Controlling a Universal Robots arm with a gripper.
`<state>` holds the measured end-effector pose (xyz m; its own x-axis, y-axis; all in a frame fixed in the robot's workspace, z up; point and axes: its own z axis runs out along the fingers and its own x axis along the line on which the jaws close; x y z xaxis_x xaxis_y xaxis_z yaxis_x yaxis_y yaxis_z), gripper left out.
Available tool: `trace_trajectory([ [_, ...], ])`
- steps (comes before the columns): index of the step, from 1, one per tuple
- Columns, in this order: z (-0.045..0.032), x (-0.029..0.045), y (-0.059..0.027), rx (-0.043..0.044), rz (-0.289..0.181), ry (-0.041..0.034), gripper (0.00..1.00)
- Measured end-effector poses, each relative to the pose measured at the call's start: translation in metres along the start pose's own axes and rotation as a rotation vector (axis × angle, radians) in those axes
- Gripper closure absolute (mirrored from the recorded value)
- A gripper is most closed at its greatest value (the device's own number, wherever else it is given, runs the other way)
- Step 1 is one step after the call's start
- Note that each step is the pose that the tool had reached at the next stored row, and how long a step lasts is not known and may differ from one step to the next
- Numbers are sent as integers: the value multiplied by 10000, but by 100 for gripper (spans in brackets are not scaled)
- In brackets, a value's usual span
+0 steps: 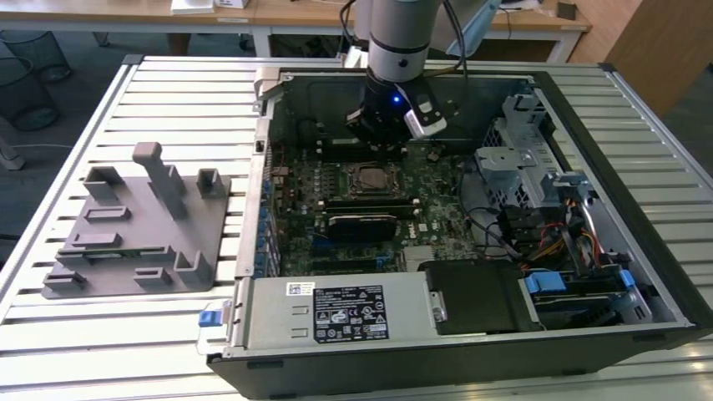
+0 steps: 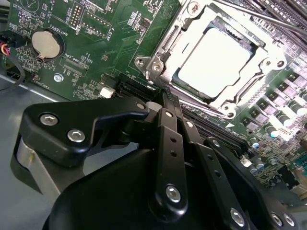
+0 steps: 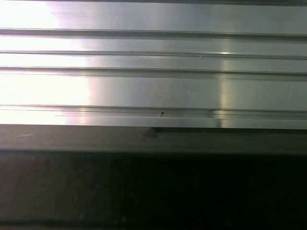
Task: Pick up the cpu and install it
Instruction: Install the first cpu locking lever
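cpu [image 2: 215, 64] sat seated in the motherboard socket [image 2: 158, 55], pale top showing | gripper [image 1: 385, 138] hung just above the board [image 1: 429, 213] inside the open computer case [image 1: 624, 150] | fingers: shut | grey tray [image 1: 134, 225] lay on the slatted counter [image 1: 167, 92], well apart

— The cpu [image 2: 216, 64]?
— Pale, smooth metal top, bright with glare, in a shiny steel frame [image 2: 158, 60].
— The gripper [image 2: 165, 103]?
— Glossy black links (silver screw heads).
— The table [image 1: 167, 83]?
— Ribbed, brushed metal; the tray [image 1: 139, 230] is matt grey plastic.
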<state>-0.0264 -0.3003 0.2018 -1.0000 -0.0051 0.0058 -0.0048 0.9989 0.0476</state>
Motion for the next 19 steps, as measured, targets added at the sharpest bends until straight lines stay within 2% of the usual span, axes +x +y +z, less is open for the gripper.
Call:
trace_trajectory([
  [11,40,-2,-2,1,1,0,89],
  [19,16,-2,0,-2,0,-1,89],
])
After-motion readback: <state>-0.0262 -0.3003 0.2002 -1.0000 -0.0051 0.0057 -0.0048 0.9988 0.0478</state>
